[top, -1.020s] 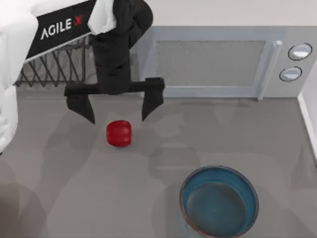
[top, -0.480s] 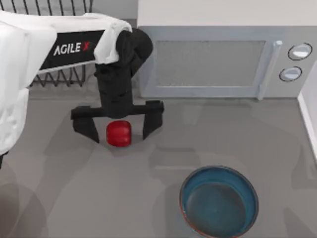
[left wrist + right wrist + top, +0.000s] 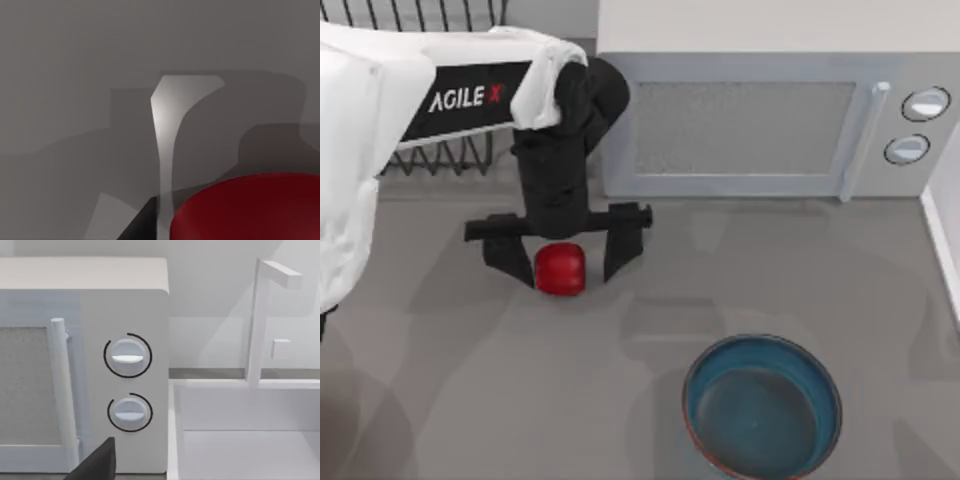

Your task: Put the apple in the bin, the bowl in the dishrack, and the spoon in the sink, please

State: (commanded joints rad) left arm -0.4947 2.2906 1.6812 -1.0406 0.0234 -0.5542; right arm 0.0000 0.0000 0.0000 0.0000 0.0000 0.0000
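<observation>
While the apple (image 3: 560, 270) sits on the grey countertop (image 3: 440, 400), left of centre in the top view, my left gripper (image 3: 563, 255) is lowered over it with its two black fingers (image 3: 506, 256) spread apart on either side. One finger stands just beside the fruit on its left and the other a little further off on its right, so the jaws are open wider than the apple and neither clearly presses on it. Being round and squat, the apple shows no clear long axis and no stem that I can make out. From the left wrist view its dark red curve (image 3: 250, 207) sits close under the camera, with a dark finger edge beside it. Toward the near right of the counter stands the bowl (image 3: 762, 405), upright, its blue-teal inside holding nothing, well apart from the apple. Behind the left arm, at the back left, the wire dishrack (image 3: 445, 155) stands with nothing visible on its prongs. A white microwave (image 3: 760, 125) with a closed door and two round knobs (image 3: 926, 104) runs along the back. From the right wrist view the microwave's knobs (image 3: 127, 356) appear beside a white sink (image 3: 250, 430), whose visible basin is bare, and its white faucet (image 3: 262, 315); a dark tip of the right gripper (image 3: 97, 462) shows low in that view, its opening impossible to judge.
</observation>
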